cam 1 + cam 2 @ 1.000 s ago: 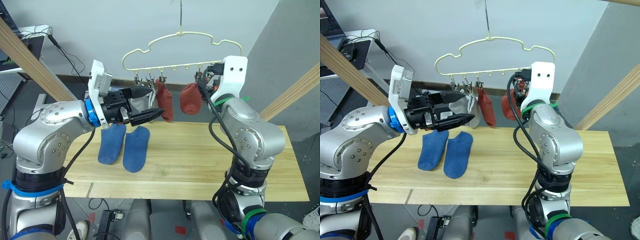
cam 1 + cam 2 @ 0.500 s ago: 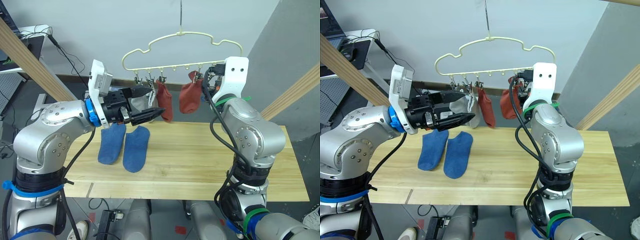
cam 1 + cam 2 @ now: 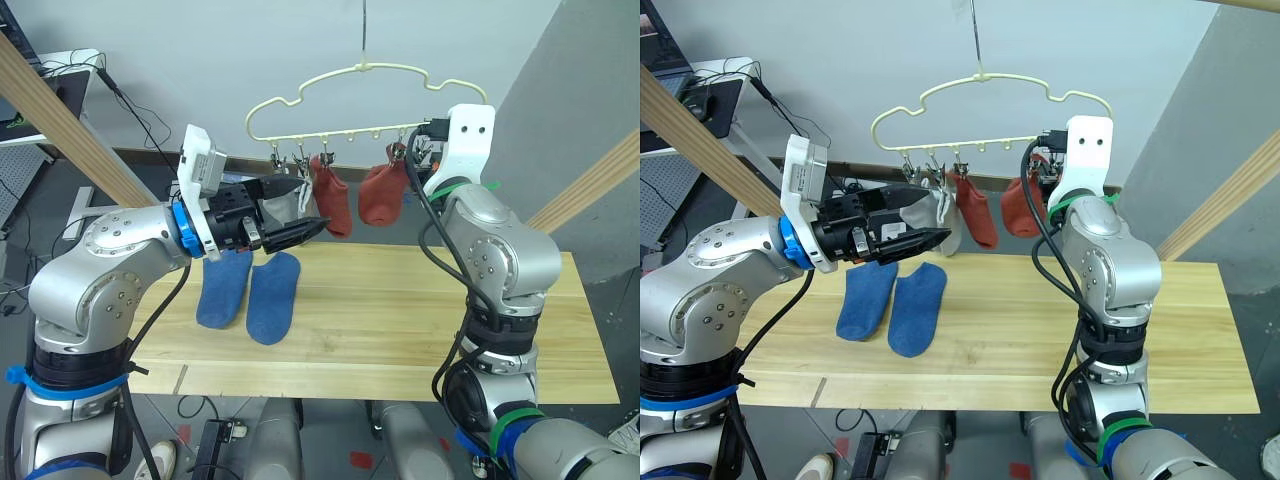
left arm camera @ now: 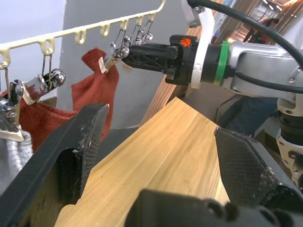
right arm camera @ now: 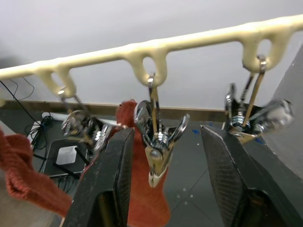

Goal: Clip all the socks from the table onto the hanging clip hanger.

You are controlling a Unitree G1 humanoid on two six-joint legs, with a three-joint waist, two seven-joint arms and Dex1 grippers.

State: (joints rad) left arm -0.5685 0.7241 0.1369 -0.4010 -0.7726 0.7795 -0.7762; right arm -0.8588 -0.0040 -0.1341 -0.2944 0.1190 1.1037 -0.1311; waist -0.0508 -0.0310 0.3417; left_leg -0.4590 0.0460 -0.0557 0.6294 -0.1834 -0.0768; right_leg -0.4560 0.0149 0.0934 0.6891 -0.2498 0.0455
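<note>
A: Where does the job stand?

B: 2 blue socks (image 3: 248,291) lie side by side on the table (image 3: 400,320), untouched. On the clip hanger (image 3: 365,100), 2 rust-red socks (image 3: 381,194) hang from clips, and a light grey sock (image 3: 942,215) hangs near the hanger's left end, partly behind the left arm. I cannot make out a 2nd grey one.

A: So what is the step in hand?

B: My guess is the right arm is finishing at the hanger. The right gripper (image 5: 163,189) sits up at the rail, with a metal clip (image 5: 158,142) between its fingers.

A: Is it squeezing that clip?

B: No. The fingers stand apart on either side of the clip and do not touch it. The red sock beside it looks already pinched by the neighbouring clip.

A: And the left gripper (image 3: 295,208)?

B: Wide open and empty, held in the air above the blue socks, just in front of the hanging grey sock.

A: How would you do the next bit well?

B: Draw the right gripper straight back, so the hanger does not swing and shake a sock loose. Then take 1 blue sock by its cuff, leaving a free edge to feed into an empty clip.
</note>
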